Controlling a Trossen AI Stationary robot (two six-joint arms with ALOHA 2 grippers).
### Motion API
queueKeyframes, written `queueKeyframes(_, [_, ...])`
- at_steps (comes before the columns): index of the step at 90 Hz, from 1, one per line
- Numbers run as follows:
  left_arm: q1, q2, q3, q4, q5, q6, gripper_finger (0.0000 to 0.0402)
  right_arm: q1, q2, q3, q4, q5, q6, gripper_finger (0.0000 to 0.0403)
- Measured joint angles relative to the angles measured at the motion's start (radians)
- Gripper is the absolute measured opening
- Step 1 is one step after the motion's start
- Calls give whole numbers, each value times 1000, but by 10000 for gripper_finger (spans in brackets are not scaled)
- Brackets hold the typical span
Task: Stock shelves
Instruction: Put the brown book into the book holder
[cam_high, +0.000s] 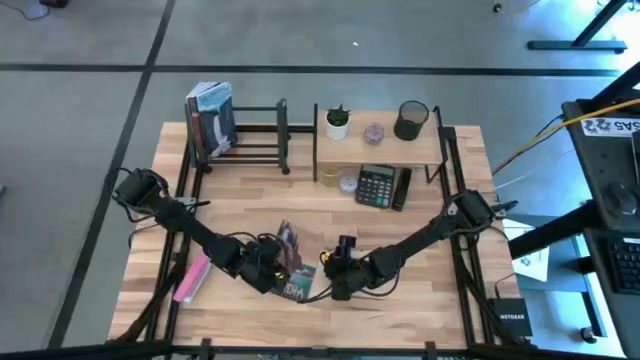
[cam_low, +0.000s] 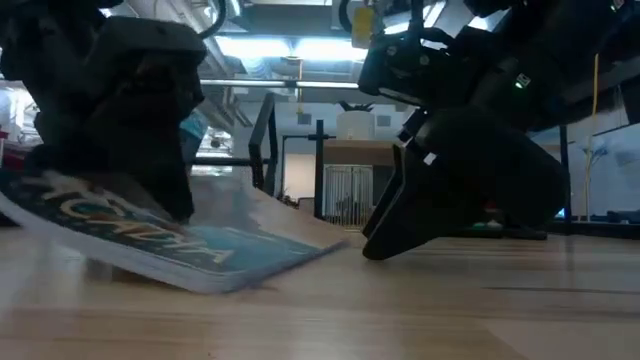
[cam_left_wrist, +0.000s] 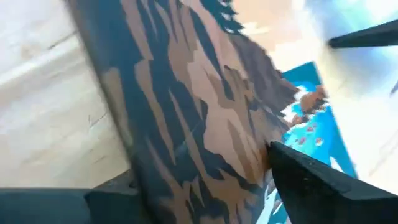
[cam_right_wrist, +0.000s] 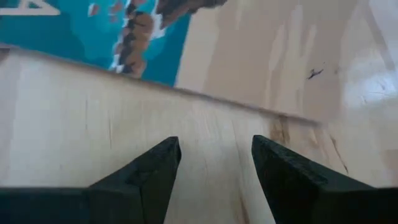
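Note:
A thin book with a teal and brown cover lies at the table's near middle, one end raised. My left gripper is shut on it. Just right of the book, my right gripper stands open and low over the bare wood, its fingers pointing at the book's edge with nothing between them. The light wood shelf stands at the far middle. The black bar rack stands at the far left. My left gripper pinches the book between its two fingers, one finger lying on the brown and teal cover. The held left end is raised off the table. The book slants down to the right, and its far edge rests on the wood.
Several upright books fill the rack's left end. On the shelf are a potted plant and a black cup; a calculator lies under it. A pink flat item lies at the near left.

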Motion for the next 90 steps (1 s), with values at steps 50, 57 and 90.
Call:
queueKeyframes(50, [1,24,2,-20,11,-67,208,0,0,-1,16,-6,-4,198])
queueKeyframes(57, [1,30,3,-19,13,-75,204,-7,0,-1,16,-19,-11,198])
queueKeyframes(90, [-15,24,-170,296,-52,-125,203,-100,-5,-4,45,-182,-104,198])
